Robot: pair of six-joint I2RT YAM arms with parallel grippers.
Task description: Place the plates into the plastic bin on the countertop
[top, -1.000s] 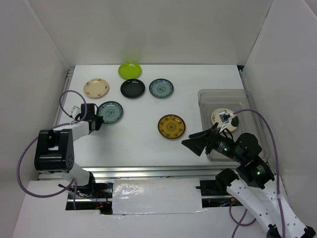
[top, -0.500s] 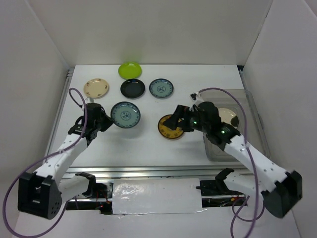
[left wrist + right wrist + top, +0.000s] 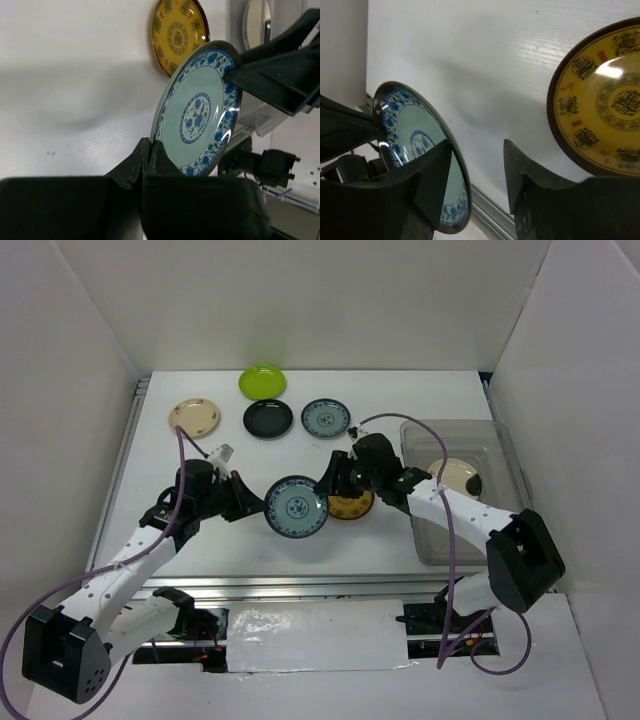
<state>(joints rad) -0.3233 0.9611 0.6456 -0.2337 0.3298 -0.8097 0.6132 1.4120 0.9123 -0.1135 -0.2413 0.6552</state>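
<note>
Holding the blue-grey patterned round plate [image 3: 296, 507] tilted by its rim, your left pincer [image 3: 252, 508] likely offers a handover; right pincer [image 3: 335, 480], jaws apart, sits at the far rim.

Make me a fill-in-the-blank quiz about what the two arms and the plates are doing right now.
1. The left gripper is shut on the rim of a ___ patterned plate, held up on edge.
2. The right gripper has its jaws ___ around that plate's opposite rim.
3. The lime green plate sits just behind the ___ plate.
4. The cream plate lies inside the clear ___.
Missing words: blue; open; black; bin.
</note>
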